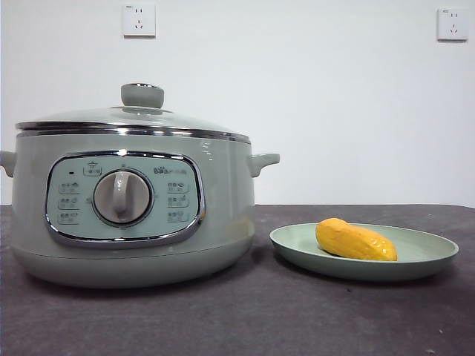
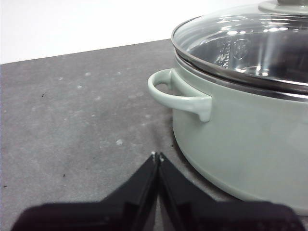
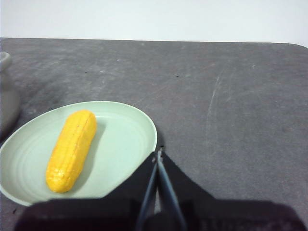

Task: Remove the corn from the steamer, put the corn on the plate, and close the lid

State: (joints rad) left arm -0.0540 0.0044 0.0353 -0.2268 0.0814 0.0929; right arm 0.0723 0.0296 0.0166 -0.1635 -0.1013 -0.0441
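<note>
Judging from how things lie, the work looks done: the corn rests on the plate, just beside the steamer, and the lid sits closed on the steamer's chrome rim. Little is left to go wrong except in retreat. The left pincer, its jaws pressed together and holding nothing, hangs close to the steamer's side handle; a careless swing toward the steamer could catch that handle and shift the pot or jar the lid. The right pincer, likewise closed and empty, sits at the plate's rim on the side away from the steamer, so a low pull-back could tip the plate and roll the corn (smooth, rounded, free to roll) onto the counter.

On the steamer's control panel a small brand mark sits above the dial, too small to read; the button icons are equally unreadable.
</note>
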